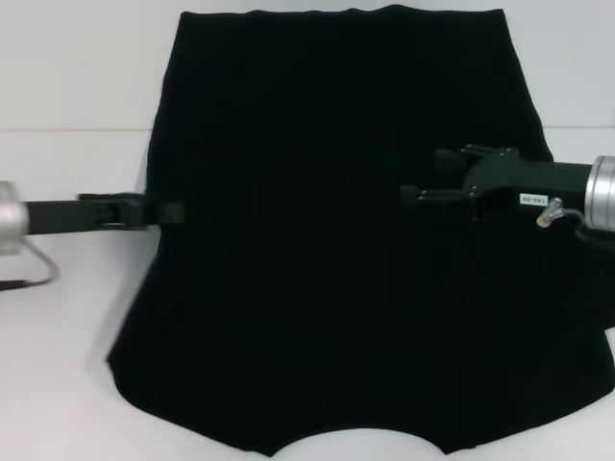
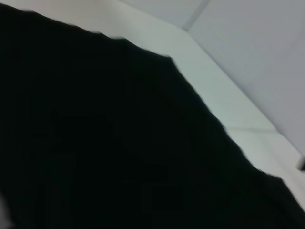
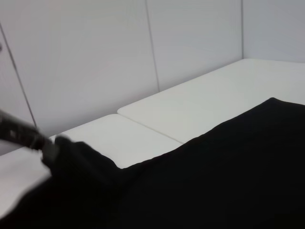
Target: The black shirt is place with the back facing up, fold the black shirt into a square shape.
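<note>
The black shirt (image 1: 317, 250) lies spread on the white table (image 1: 67, 96) with its left edge lifted, plain side up, with no lettering showing. It also fills most of the left wrist view (image 2: 105, 152) and the lower part of the right wrist view (image 3: 228, 176). My left gripper (image 1: 165, 211) reaches in level from the left and holds up the shirt's left edge; it also shows in the right wrist view (image 3: 50, 148). My right gripper (image 1: 432, 179) hovers over the right half of the shirt, fingers apart and empty, pointing toward the middle.
The table has a seam (image 1: 77, 131) running across behind the left arm. A pale panelled wall (image 3: 95, 57) stands beyond the table's edge. A thin cable (image 1: 38, 274) loops under the left arm.
</note>
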You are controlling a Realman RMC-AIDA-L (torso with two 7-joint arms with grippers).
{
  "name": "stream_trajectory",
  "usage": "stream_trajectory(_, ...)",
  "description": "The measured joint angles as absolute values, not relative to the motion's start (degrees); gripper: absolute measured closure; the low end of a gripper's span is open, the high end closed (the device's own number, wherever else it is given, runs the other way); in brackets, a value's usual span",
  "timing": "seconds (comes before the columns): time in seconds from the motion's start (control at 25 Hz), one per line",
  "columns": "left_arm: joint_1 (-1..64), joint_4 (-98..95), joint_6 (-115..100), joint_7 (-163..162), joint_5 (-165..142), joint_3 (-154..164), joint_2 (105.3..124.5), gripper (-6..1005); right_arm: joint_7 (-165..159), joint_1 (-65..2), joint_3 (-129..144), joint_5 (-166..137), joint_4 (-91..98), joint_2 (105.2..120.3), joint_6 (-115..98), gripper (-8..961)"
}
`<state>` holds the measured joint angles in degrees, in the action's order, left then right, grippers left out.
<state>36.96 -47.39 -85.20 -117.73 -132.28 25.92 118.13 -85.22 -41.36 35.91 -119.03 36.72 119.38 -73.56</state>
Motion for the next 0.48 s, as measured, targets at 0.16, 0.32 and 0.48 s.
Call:
stream_trajectory(0.16, 38.68, -46.15, -82.42, -116.97, -131.80, 31.69, 121.04, 971, -85.96, -41.06, 35.61, -118.30, 36.75, 118.77, -73.62, 12)
stream_trajectory(0.32, 39.36, -45.56, -78.85, -115.98, -131.51, 35.92, 123.63, 960, -86.83, -40.69, 35.55, -117.68, 36.92, 118.15, -73.43, 12)
stream_trajectory(0.48, 40.81, -41.74, -79.84, -112.50, -128.11, 37.92, 123.79, 732, -88.96, -40.65, 35.21, -116.48, 36.80, 116.69, -72.98, 11)
